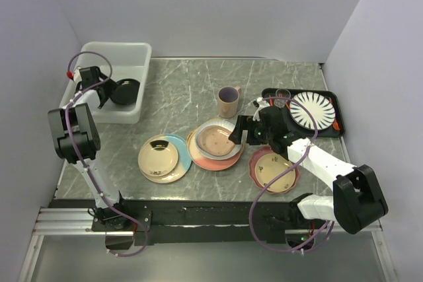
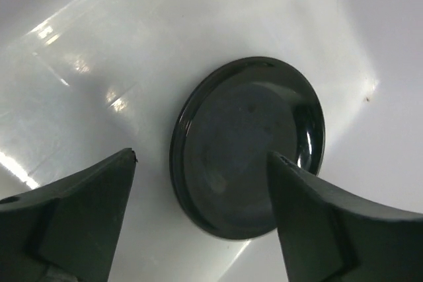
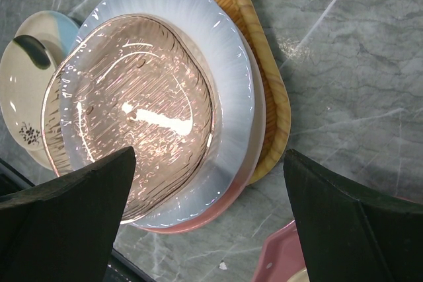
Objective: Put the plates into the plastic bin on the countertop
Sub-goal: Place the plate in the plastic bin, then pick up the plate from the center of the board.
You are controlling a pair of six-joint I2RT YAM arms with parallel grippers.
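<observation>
The left pincer (image 2: 203, 156) hangs with its jaws spread wide and nothing between them. Directly beneath it the black plate (image 2: 248, 146) lies flat on the floor of the plastic bin (image 2: 99, 64), so that one looks delivered. The right pincer (image 3: 210, 156) is likewise wide open and empty, poised above the stack on the countertop (image 3: 350, 64). Just below it, towards the finger at the left of its wrist view, sits a glossy pinkish plate (image 3: 132, 117) nested in a white ribbed plate (image 3: 225, 64), with a pink plate (image 3: 178, 226) and a tan-rimmed plate (image 3: 264, 70) underneath. Beyond that same finger lie the cream plates (image 3: 26, 77), and close by the other finger a pink scalloped plate (image 3: 277, 262) peeps in. I judge all of these to be rigid, weighty for their size, slick with glaze and liable to chip if dropped (the top one gleams like glass). Lying flat, none offers a face to squeeze, so the sensible hold is at the rim. One finger should go under the raised lip nearest the pincer and the other press on top, with a slow lift so the plate neither slips out nor drags its neighbour.
</observation>
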